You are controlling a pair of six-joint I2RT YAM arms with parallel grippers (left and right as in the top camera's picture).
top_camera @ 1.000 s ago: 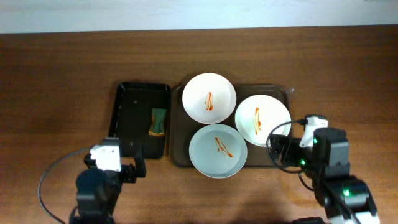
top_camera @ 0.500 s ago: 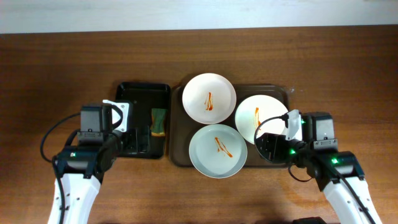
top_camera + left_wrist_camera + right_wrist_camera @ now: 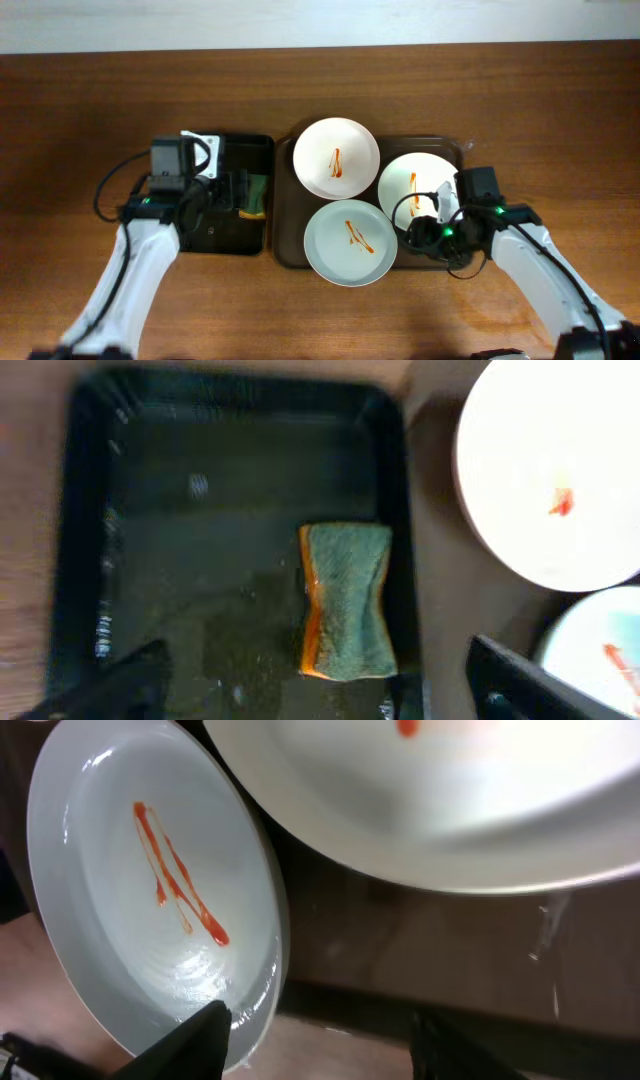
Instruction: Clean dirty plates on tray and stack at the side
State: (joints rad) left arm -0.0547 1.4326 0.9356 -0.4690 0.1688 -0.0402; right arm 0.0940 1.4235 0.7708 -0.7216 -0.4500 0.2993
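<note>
Three white plates lie on the dark-brown tray [image 3: 286, 252], each with an orange-red sauce streak: one at the back [image 3: 336, 157], one at the right [image 3: 415, 180], one at the front [image 3: 350, 242]. My left gripper [image 3: 238, 190] is open over the black tray [image 3: 210, 235], and its fingers are still above the green and orange sponge [image 3: 345, 600]. My right gripper [image 3: 420, 232] is open and empty, low at the brown tray's front right. In the right wrist view it [image 3: 320, 1045] sits by the front plate's rim [image 3: 150, 900], with the right plate [image 3: 450, 800] beyond.
The black tray [image 3: 200, 510] holds only the sponge [image 3: 255, 195] and looks wet. The back plate [image 3: 560, 470] and the front plate [image 3: 600, 650] show at the right of the left wrist view. Bare wooden table surrounds both trays.
My left arm has moved away from me and to the right, over the black tray towards the sponge. My right arm has moved left and lower, to the gap between the front and right plates.
</note>
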